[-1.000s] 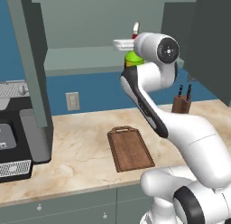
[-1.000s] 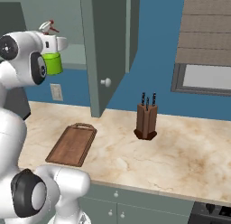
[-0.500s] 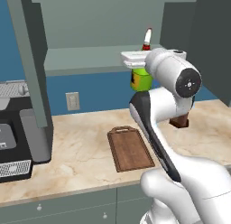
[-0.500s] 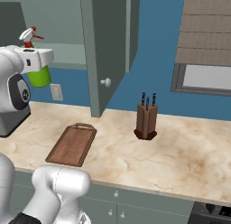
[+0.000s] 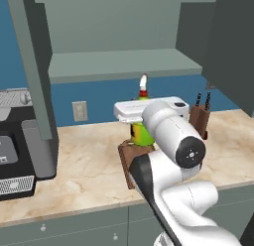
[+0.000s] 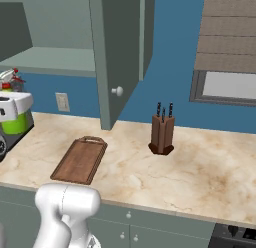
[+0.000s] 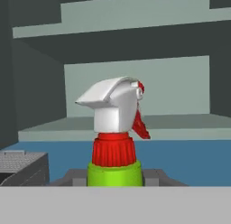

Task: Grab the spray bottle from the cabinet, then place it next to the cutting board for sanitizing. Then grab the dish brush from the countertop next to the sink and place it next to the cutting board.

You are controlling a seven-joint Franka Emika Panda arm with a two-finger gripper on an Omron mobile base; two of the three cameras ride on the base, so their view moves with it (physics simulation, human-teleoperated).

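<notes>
One spray bottle [image 7: 115, 142] (upright) clamped in the gripper [image 7: 115, 178].

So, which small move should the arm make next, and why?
Probably lower the spray bottle onto bare countertop beside the cutting board. The gripper holds it upright above the counter near the board, not yet set down.

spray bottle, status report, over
Tool shut on spray bottle, upright, above counter near cutting board. Bottle not yet set down. Knife block stands well clear.
</notes>
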